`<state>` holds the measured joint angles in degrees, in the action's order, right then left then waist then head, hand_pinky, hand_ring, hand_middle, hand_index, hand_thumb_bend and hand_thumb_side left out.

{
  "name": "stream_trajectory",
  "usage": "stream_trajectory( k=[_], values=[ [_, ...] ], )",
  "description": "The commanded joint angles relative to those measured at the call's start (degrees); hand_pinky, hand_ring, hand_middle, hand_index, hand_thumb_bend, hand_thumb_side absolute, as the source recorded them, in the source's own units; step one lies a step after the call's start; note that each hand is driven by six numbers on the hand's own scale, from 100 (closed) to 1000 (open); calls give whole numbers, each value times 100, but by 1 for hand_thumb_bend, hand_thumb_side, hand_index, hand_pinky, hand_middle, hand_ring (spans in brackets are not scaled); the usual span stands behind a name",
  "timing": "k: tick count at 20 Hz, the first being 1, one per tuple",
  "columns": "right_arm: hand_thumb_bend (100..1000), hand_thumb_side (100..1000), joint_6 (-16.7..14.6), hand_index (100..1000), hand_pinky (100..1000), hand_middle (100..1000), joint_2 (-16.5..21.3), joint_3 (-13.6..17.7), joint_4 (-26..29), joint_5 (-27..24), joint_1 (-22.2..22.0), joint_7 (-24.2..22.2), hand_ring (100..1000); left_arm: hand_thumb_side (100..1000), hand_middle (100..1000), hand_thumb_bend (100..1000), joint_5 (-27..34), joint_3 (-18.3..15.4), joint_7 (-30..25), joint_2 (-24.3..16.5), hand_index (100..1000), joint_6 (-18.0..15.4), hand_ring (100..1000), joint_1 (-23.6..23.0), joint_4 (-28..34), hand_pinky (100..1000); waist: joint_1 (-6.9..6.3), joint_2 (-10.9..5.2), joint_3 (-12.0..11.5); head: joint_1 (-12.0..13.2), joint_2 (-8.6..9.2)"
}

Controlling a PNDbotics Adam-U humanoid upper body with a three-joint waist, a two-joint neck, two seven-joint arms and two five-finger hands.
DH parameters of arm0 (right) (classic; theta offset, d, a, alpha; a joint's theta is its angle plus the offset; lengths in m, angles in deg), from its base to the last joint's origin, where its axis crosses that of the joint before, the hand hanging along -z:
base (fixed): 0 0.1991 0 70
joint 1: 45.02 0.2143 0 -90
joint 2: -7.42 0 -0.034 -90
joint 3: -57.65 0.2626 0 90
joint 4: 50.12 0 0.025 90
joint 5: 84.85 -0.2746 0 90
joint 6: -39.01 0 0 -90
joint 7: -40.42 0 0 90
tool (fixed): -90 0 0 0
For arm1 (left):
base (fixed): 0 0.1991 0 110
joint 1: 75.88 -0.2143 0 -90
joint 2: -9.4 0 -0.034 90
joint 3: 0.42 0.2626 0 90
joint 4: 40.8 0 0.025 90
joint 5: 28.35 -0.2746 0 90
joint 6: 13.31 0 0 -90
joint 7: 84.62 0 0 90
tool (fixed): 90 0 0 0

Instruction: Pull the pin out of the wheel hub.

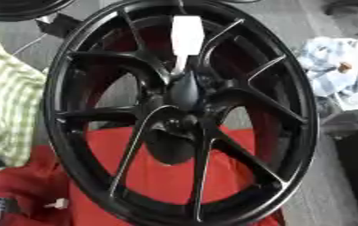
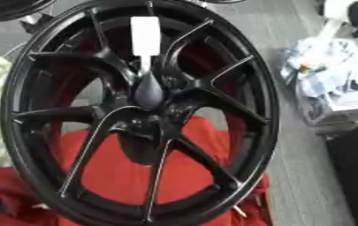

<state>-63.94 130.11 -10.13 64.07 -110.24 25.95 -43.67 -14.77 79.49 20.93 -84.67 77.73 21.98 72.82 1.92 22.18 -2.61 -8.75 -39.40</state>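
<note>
At the far left lies a green-and-white checked cloth (image 1: 8, 95). Beside it, filling the middle of the scene, stands the large black multi-spoke alloy wheel hub (image 1: 183, 110), resting over a red cloth (image 1: 162, 170) at the near side.

The task's item, a pin with a white rectangular handle and a thin pale shank (image 1: 186, 39), sits in the upper, far part of the wheel. Its handle lies between two far spokes, and its shank runs down to the dark rounded centre cap (image 1: 183, 88), where its tip meets the hub. Its long axis runs far to near, almost straight up the view.

To the right, on the grey floor (image 1: 329, 185), lies a bundle of pale blue and white material (image 2: 325, 70).

Neither robot hand appears in either view, so finger state cannot be reported and neither arm can be judged nearer. In my judgement the pull must follow the pin's axis, toward the far side.
</note>
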Motion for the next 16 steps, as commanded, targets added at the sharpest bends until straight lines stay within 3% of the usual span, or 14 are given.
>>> stream_trajectory(
  k=[1,4,5,6,8,9,11,12,13,16],
  values=[
    [100,422,-175,501,897,544,-647,225,40,878,-269,494,719,735,550,100,-11,-80,27,-44,720,-22,627,14,96,557,-52,-143,17,76,-19],
    [100,402,-84,575,898,614,-1392,135,40,1750,-479,937,751,736,551,100,21,-78,19,3,721,-31,628,35,96,558,-138,-136,15,121,-9],
    [100,100,21,671,900,705,-1642,64,40,2019,-514,1033,791,735,550,100,23,-80,16,15,720,-32,627,37,96,558,-160,-131,20,119,-13],
    [100,389,214,704,899,749,-1932,-26,40,2330,-520,1043,806,732,547,100,24,-88,22,27,719,-37,626,37,96,558,-178,-124,25,113,-15],
    [100,397,669,753,900,791,-2378,-163,40,2883,-519,1026,819,731,545,100,2,-104,64,49,718,-68,626,32,96,558,-206,-111,32,111,-4],
    [100,429,884,844,914,876,-2559,-214,40,3093,-526,1024,860,732,544,100,-7,-104,83,59,717,-70,625,29,96,558,-217,-102,35,113,4],
    [100,348,1239,910,951,982,-2829,-298,40,3424,-526,952,926,732,543,100,-4,-101,118,69,718,-63,625,31,96,558,-230,-97,38,110,15],
    [100,333,1368,912,954,989,-2926,-328,40,3555,-525,892,931,732,543,100,0,-100,129,71,718,-61,625,32,96,558,-234,-97,38,109,17],
    [100,198,1500,927,970,1000,-3022,-351,40,3643,-524,825,955,733,540,100,-1,-99,131,72,717,-60,625,29,96,559,-239,-97,40,111,20],
    [100,212,1863,930,981,1000,-3180,-395,40,3745,-509,588,977,736,535,100,-12,-109,133,93,715,-44,625,19,96,560,-257,-95,49,137,37]
  ],
)
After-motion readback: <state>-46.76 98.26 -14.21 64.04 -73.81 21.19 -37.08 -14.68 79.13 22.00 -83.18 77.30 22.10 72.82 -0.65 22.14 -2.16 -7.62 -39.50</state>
